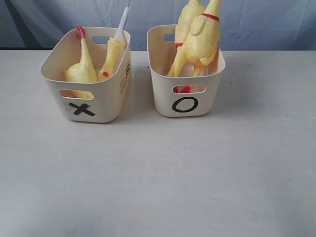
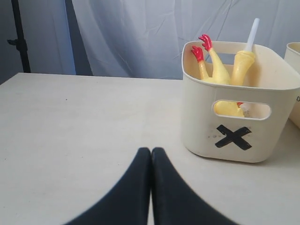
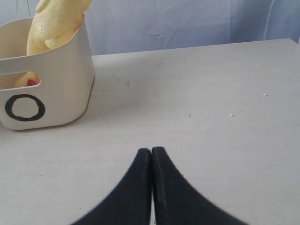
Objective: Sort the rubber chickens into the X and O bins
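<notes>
two small chickens (image 1: pixel 84 69) lie in the x bin (image 1: pixel 106 96), two large chickens (image 1: pixel 202 42) stand in the o bin (image 1: pixel 163 96). left pincer (image 2: pixel 151 152), right pincer (image 3: pixel 151 152) both clenched, empty, above the counter (image 1: pixel 158 173). soft, light toys, i reckon; grab a neck.

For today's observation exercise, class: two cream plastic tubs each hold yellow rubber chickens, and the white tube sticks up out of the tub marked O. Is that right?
Not quite: the white tube sticks up out of the cream plastic tub marked X, not the tub marked O, as the exterior view shows.
</notes>
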